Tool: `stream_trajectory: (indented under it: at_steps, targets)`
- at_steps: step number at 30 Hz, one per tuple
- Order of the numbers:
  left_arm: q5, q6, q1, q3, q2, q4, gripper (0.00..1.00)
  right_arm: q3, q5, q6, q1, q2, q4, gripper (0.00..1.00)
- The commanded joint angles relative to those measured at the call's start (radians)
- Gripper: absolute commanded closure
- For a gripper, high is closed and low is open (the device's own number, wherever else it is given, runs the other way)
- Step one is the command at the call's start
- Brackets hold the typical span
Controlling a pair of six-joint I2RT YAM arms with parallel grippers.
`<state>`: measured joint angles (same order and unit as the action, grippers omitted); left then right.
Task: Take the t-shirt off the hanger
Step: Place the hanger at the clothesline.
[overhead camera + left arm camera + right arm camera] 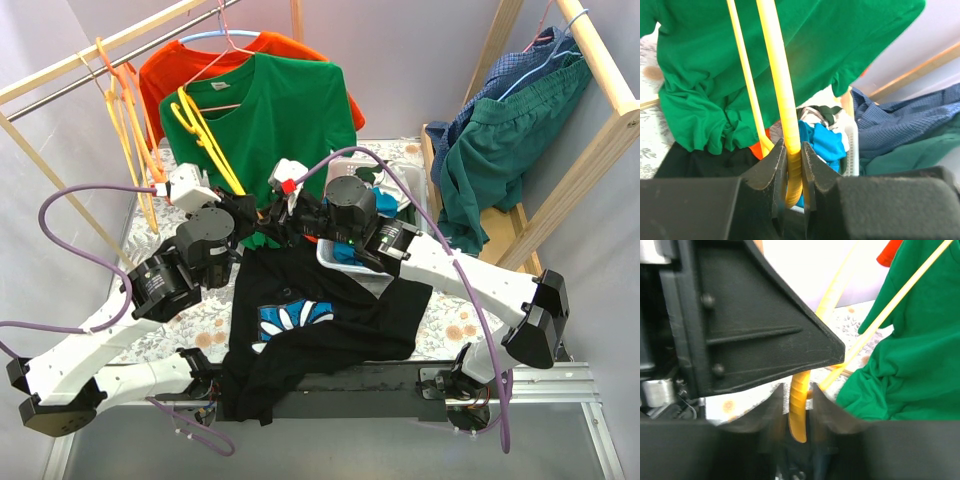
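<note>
A bare yellow hanger [205, 135] slants up from the two grippers in front of a green t-shirt [290, 110] that hangs on the rail. My left gripper [793, 145] is shut on the hanger's ribbed lower end [777, 75]. My right gripper [799, 387] faces it from the other side. Its jaws stand slightly apart around the same yellow end [799, 410], with narrow gaps and blur. A black t-shirt [320, 320] with a blue and white print lies spread on the table below the grippers, off the hanger, drooping over the front edge.
A white basket [405, 160] of clothes stands behind the right arm. An orange shirt [290, 45] hangs behind the green one. Orange hangers [125, 110] hang on the left rail. A wooden rack at the right carries a blue checked shirt and a dark green garment [510, 140].
</note>
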<state>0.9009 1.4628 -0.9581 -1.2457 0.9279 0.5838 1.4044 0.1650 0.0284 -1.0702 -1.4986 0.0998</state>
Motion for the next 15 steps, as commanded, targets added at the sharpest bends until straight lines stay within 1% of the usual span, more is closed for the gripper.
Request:
stream_trajectory:
  at_steps: [1, 2, 4, 6, 10, 12, 13, 15]
  targets:
    - [0.053, -0.009, -0.001, -0.064, 0.02, 0.047, 1.0, 0.042, 0.01, -0.008, -0.013, 0.027, 0.058, 0.47]
    - [0.056, -0.006, -0.002, -0.072, 0.026, 0.065, 1.0, 0.039, 0.007, -0.007, -0.013, 0.031, 0.057, 0.42]
    - [0.065, -0.001, -0.001, -0.095, 0.041, 0.082, 1.0, 0.03, -0.004, -0.007, -0.013, 0.035, 0.057, 0.36]
    - [0.072, -0.001, -0.001, -0.107, 0.057, 0.1, 1.0, 0.025, -0.012, -0.004, -0.013, 0.041, 0.051, 0.34]
    - [0.113, -0.007, -0.008, -0.161, 0.097, 0.128, 1.0, 0.007, -0.051, -0.001, -0.013, 0.067, 0.048, 0.31]
    - [0.135, -0.028, -0.011, -0.214, 0.124, 0.126, 1.0, -0.007, -0.076, 0.002, -0.013, 0.083, 0.044, 0.3]
    - [0.145, -0.042, -0.019, -0.242, 0.162, 0.125, 1.0, -0.021, -0.102, 0.004, -0.013, 0.103, 0.038, 0.29]
    - [0.194, -0.08, -0.031, -0.329, 0.202, 0.131, 1.0, -0.038, -0.127, 0.01, -0.013, 0.123, 0.026, 0.27]
